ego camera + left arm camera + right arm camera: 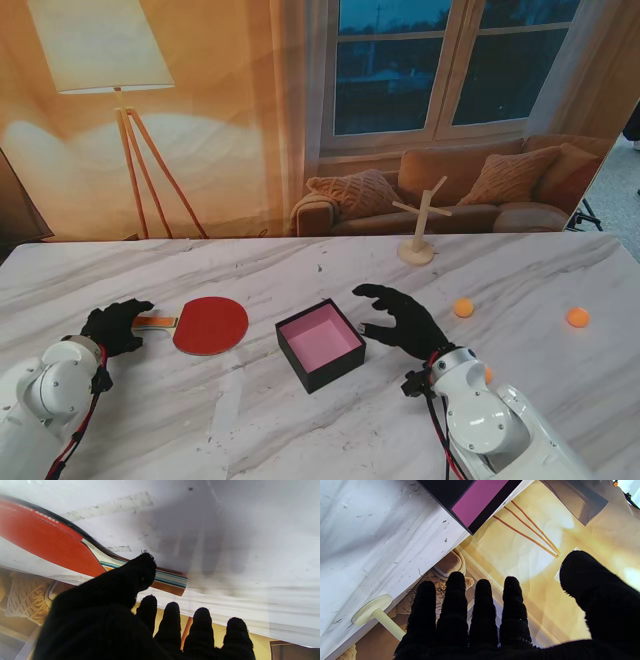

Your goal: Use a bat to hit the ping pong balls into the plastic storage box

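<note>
The red bat (pixel 210 325) lies flat on the marble table, its striped handle (pixel 157 322) pointing toward my left hand (pixel 115 325). That hand is open at the handle's end; in the left wrist view the thumb (pixel 140 572) lies over the handle (pixel 170 580) while the four fingers stay straight and apart. A black box with a pink inside (pixel 320 343) stands in the middle. My right hand (pixel 400 320) hovers open just right of the box, holding nothing. Two orange balls (pixel 463 307) (pixel 577 317) rest on the table to the right.
A small wooden stand (pixel 420 225) is at the table's far edge, right of centre. A bit of orange (pixel 488 375) shows beside my right wrist, perhaps another ball. The box corner (pixel 440 490) shows past my right fingers (pixel 482 600).
</note>
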